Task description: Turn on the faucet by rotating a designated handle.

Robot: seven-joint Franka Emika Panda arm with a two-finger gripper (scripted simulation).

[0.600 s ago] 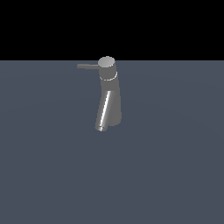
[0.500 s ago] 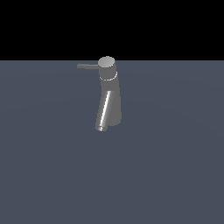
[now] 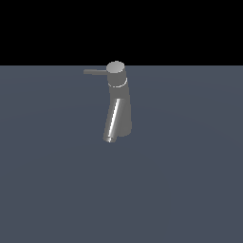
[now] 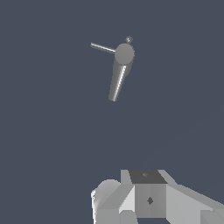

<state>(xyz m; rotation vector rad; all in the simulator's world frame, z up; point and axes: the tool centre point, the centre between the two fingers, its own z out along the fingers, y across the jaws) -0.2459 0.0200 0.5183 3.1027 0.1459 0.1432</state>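
Observation:
The dark grey faucet (image 3: 119, 111) stands upright on the flat grey floor, its shiny spout (image 3: 111, 129) angled down toward the camera. The thin rod handle (image 3: 95, 72) sticks out of the round top cap (image 3: 116, 72) toward the exterior view's left. My arm does not appear in the exterior view. From the wrist view I look down on the faucet (image 4: 119, 76) and the handle (image 4: 103, 47) from well above. Only a white and grey part of my gripper (image 4: 148, 199) shows at the picture's edge, far from the faucet. Its fingers are not discernible.
A plain dark grey floor (image 3: 190, 180) surrounds the faucet, with a black background behind it. A small round knob (image 4: 129, 39) shows just beyond the cap in the wrist view.

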